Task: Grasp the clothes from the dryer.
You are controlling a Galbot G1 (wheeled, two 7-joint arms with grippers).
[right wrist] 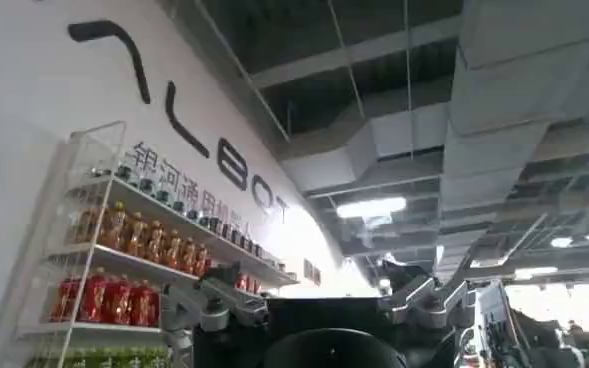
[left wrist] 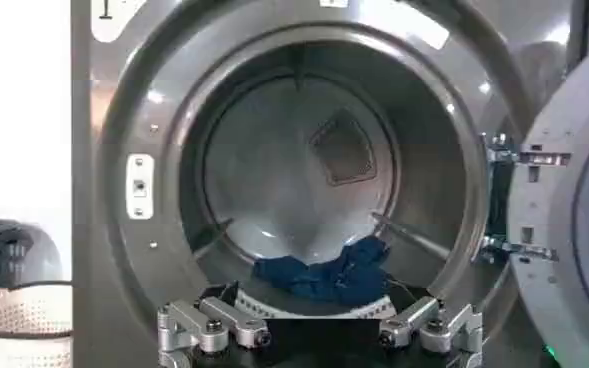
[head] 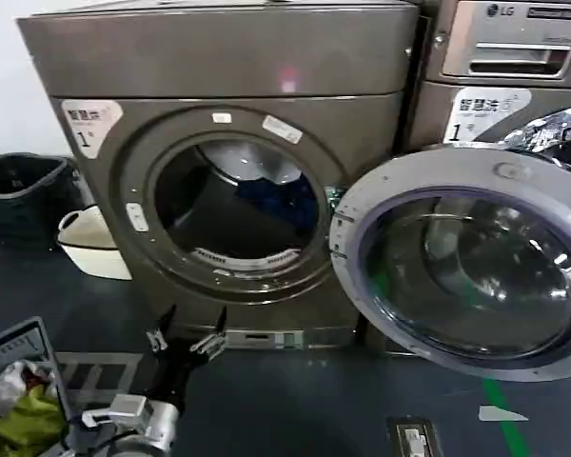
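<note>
We see the left gripper [head: 185,339] low before the dryer [head: 219,181], jaws spread, holding nothing | clothes [left wrist: 326,275] lie bundled at the drum's bottom front, just inside the porthole rim, apart from the jaws | door [head: 466,257] swung open to the right | right gripper [right wrist: 324,305] points up at the ceiling, jaws spread

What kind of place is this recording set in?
Probably a laundry room or a mock-up of one: a front-loading dryer with its door open, a second LG machine beside it, and laundry baskets on the floor.
</note>
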